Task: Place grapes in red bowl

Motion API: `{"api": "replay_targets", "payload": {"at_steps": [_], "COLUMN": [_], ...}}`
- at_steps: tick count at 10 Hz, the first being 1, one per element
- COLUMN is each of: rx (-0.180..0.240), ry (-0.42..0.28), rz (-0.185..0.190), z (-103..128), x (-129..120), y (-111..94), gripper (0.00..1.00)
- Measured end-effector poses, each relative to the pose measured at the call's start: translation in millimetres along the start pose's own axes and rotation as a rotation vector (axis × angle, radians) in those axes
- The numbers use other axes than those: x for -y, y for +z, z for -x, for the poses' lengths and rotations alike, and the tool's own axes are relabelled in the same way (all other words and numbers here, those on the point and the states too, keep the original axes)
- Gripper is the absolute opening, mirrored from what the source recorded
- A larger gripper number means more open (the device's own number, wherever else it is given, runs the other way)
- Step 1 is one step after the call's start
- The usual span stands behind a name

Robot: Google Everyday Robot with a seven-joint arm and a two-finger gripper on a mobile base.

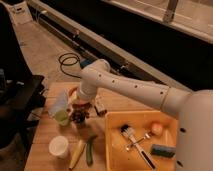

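The grapes [80, 117] show as a dark cluster against the desk [44, 131], just in front of the red bowl [73, 93]. Only a sliver of the bowl's rim shows behind the white arm [130, 90]. The gripper [82, 107] hangs at a slant above the bunch. Whether it is clamped on the grapes or loose cannot be told, nor whether the bunch is lifted off the desk.

Just left of the grapes stands a pale greenish cup [61, 114]. A small dark-and-light object [100, 107], too unclear to name, is just to the right. Nearer the front edge are a white cup [58, 146], a banana [77, 153] and a green vegetable [90, 149]. To the right a yellow bin [116, 152] holds a brush [127, 132], a round orange fruit [156, 128] and a blue sponge [162, 151].
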Motion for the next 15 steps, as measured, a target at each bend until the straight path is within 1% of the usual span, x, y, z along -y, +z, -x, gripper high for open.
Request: {"api": "replay_targets", "payload": {"at_steps": [1,3,4,5,6,7,8,9,10,11,12,13,14,15], "rx": [0.020,0.067,0.079,0.087,0.085,0.075,0.064,0.044,0.031,0.013,-0.016,-0.052,-0.077,-0.115], "ry": [-0.008,-0.015,-0.003,0.009,0.019,0.029,0.035,0.045,0.048,0.049,0.050,0.051,0.050,0.050], "rz": [0.005,0.014,0.022,0.031,0.041,0.052,0.062,0.075,0.083,0.093,0.104,0.113,0.116,0.115], "z": [3,7,9,11,13,13,13,14,14,13,12,11,9,6], "x": [1,2,-4,-10,-12,-16,-18,-21,-22,-20,-19,-17,-15,-15], "y": [5,24,30,36,39,39,37,32,28,23,12,-4,-14,-28], "gripper": [0.80,0.80,0.78,0.70,0.60,0.49,0.41,0.28,0.20,0.12,0.03,0.00,0.00,0.00]}}
